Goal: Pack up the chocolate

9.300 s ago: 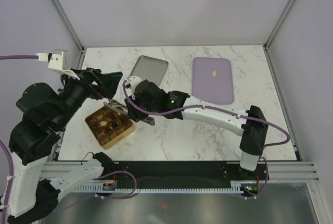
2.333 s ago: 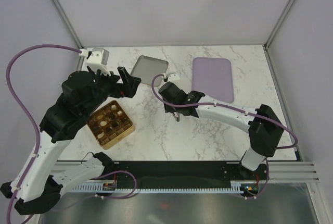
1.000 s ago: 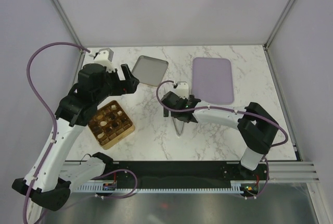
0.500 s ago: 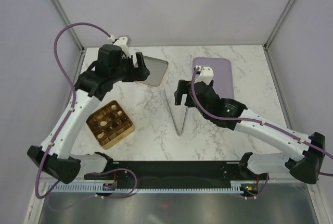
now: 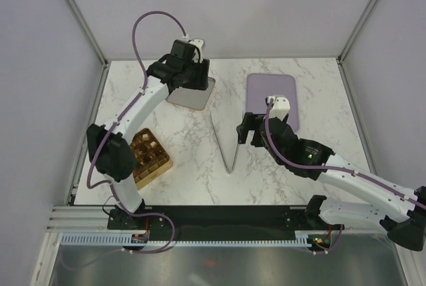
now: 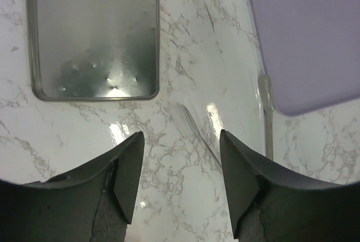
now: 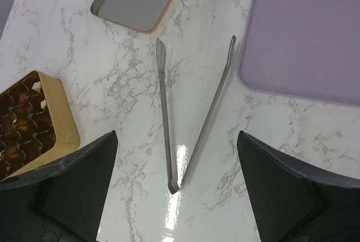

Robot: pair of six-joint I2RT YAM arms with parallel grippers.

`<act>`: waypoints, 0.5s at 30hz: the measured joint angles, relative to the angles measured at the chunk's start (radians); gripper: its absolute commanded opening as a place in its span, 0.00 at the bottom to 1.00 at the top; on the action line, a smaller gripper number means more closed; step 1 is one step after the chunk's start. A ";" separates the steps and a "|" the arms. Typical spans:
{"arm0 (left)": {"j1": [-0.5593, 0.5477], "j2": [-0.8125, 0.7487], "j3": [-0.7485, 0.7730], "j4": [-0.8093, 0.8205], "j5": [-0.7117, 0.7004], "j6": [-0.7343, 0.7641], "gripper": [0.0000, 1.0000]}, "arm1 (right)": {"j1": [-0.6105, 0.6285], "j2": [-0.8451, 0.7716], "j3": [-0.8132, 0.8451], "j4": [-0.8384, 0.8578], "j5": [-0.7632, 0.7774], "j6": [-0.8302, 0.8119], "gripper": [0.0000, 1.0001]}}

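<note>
The gold box [image 5: 154, 159] with brown grid compartments sits at the front left, partly under my left arm's elbow. It also shows in the right wrist view as the gold box [image 7: 31, 121]; I cannot tell the chocolate apart from the dark cells. My left gripper [image 5: 194, 76] hangs over the back of the table, above the metal lid [image 5: 193, 98]. In its own view the left gripper [image 6: 180, 180] is open over bare marble. My right gripper [image 5: 243, 130] hovers beside the metal tongs [image 5: 226, 145]. The right gripper [image 7: 177, 197] is open and empty above the tongs [image 7: 169, 118].
The lilac tray [image 5: 273, 103] lies bare at the back right, and the left wrist view shows one tongs arm [image 6: 265, 112] beside its edge. The metal lid [image 6: 93, 36] lies hollow side up. Grey walls close in the table's sides and back.
My left arm moved right and came down over the lid, its jaws narrowing somewhat. My right arm let go of the tongs and drew back to the right.
</note>
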 measured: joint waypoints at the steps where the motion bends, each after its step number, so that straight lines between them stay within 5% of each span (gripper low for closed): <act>1: -0.003 0.031 0.022 0.008 -0.004 0.010 0.61 | 0.000 -0.011 -0.008 -0.001 0.001 0.003 0.95; 15: -0.002 0.492 0.321 0.040 -0.042 0.071 0.53 | 0.000 -0.039 -0.023 0.010 0.048 -0.026 0.95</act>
